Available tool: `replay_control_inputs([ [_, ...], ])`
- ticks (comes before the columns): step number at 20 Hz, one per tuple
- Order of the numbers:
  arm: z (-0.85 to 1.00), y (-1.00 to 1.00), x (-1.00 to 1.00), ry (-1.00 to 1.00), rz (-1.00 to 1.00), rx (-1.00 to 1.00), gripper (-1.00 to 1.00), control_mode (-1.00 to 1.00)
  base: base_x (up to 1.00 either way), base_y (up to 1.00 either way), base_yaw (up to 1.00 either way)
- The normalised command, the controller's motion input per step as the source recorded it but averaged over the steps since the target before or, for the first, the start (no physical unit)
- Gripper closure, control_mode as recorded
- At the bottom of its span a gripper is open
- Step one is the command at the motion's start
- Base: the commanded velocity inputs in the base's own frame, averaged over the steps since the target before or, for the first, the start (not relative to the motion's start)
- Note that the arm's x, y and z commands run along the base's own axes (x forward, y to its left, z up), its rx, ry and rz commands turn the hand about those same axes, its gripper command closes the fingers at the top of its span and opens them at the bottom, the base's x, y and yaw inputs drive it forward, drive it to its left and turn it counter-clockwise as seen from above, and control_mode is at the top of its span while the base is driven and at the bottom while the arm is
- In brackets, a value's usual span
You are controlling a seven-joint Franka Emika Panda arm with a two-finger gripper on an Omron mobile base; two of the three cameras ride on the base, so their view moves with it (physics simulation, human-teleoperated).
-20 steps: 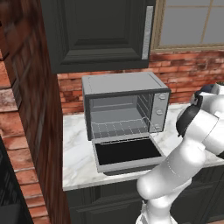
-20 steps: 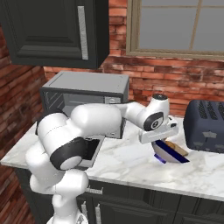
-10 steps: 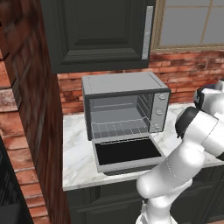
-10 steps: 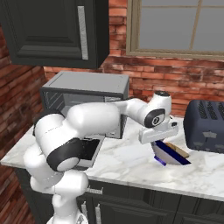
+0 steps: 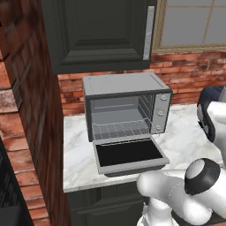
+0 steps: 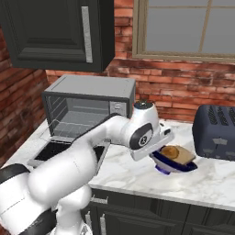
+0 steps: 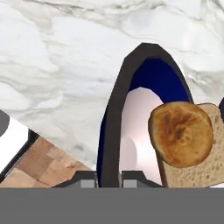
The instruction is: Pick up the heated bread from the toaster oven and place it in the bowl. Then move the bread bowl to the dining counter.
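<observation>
Gripper (image 7: 109, 177) pinches the bowl (image 7: 114, 113) rim; bread (image 7: 181, 134) already inside, oven (image 5: 126, 110) empty. Carrying it to the dining counter remains.

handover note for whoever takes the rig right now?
Tool: shut on the rim of the bowl, which sits tilted, looking lifted off the marble counter next to the toaster.
Bread: in the bowl, a round piece on a slice.
Toaster oven: door down, rack bare.
Done: bread is out of the oven and in the bowl.
Left: carry the bowl to the dining counter.
</observation>
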Motion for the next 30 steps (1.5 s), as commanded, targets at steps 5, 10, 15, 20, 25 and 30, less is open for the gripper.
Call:
replay_control_inputs([
  [5, 0.27, 0.78, -0.81, -0.54, 0.08, -0.41, 1.0, -1.0, 0.0, 0.0, 0.0],
  [10, 0.73, 0.63, -0.72, -0.43, 0.05, -0.33, 1.0, -1.0, 0.0, 0.0, 0.0],
  [15, 1.0, 0.59, -0.62, -0.28, 0.01, -0.27, 1.0, -1.0, 0.0, 0.0, 0.0],
  [20, 0.97, 0.46, -0.28, -0.02, 0.05, -0.09, 1.0, -1.0, 0.0, 0.0, 0.0],
  [25, 0.15, 0.13, -0.02, 0.01, 0.03, 0.01, 1.0, -1.0, 0.0, 0.0, 0.0],
  [30, 0.0, 0.0, 0.0, 0.0, 0.0, 0.0, 1.0, -1.0, 0.0, 0.0, 0.0],
])
